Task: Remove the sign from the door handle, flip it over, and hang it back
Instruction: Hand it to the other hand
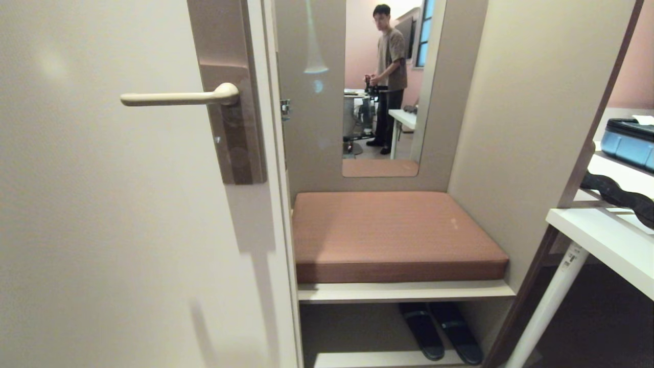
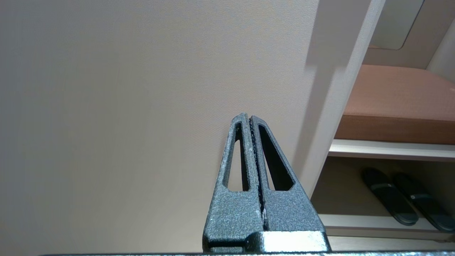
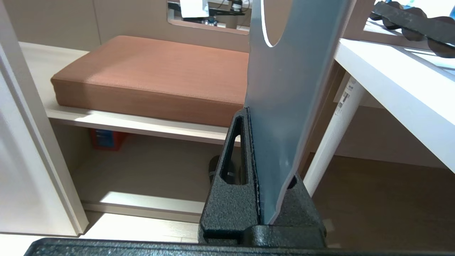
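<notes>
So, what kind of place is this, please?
Probably a hotel-room entryway. A door hanger sign is shut in the right gripper, slippers lie under a cushioned bench, and a wall mirror hangs above.

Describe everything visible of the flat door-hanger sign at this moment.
The flat door-hanger sign shows only in the right wrist view: a thin, stiff, smooth card, its facing side plain pale grey-blue with no lettering legible. Part of its oval hole's edge shows near the far end. It stands on edge, clamped at its near end between the shut fingers of the right gripper, off the cream lever door handle, which hangs bare.
</notes>
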Tool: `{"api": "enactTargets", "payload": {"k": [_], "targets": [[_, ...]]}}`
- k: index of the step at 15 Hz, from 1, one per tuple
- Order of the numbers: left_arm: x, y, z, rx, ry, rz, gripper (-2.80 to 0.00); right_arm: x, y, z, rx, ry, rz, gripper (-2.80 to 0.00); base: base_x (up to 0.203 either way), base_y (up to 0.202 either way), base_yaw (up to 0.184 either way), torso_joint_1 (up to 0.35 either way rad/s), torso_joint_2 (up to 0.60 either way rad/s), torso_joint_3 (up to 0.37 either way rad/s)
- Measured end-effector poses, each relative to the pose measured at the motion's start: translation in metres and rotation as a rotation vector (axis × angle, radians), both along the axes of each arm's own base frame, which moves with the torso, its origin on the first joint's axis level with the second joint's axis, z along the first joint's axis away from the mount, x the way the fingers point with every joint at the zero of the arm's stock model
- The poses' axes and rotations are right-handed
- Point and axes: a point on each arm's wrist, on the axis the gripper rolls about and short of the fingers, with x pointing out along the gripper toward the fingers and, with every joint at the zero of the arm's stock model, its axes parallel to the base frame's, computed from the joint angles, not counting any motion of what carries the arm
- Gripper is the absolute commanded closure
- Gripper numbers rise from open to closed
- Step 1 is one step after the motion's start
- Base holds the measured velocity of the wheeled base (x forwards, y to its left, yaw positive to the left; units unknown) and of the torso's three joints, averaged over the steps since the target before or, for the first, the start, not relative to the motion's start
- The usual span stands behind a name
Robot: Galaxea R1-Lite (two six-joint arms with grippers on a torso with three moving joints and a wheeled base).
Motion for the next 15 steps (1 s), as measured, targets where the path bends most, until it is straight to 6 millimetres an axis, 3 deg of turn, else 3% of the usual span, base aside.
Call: {"api": "enactTargets", "payload": {"k": [4,6,10,15], "targets": [[0.000,0.000,0.000,0.003,0.000,0.000,0.00,-0.001,0.000,0.002,-0.001,-0.007,-0.006,0.00,0.000,0.000,0.000,0.000,0.00,0.000],[0.000,0.000,0.000,0.004,0.000,-0.001,0.00,-0.003,0.000,0.013,0.000,-0.031,-0.008,0.00,0.000,0.000,0.000,0.000,0.00,0.000],[0.000,0.000,0.000,0.023,0.004,-0.009,0.00,-0.002,0.000,0.057,0.001,-0.059,-0.005,0.00,0.000,0.000,0.000,0.000,0.00,0.000],[0.000,-0.001,0.001,0.071,0.002,-0.037,0.00,0.019,-0.001,0.120,0.023,-0.037,-0.031,0.00,0.000,0.000,0.000,0.000,0.00,0.000]]}}
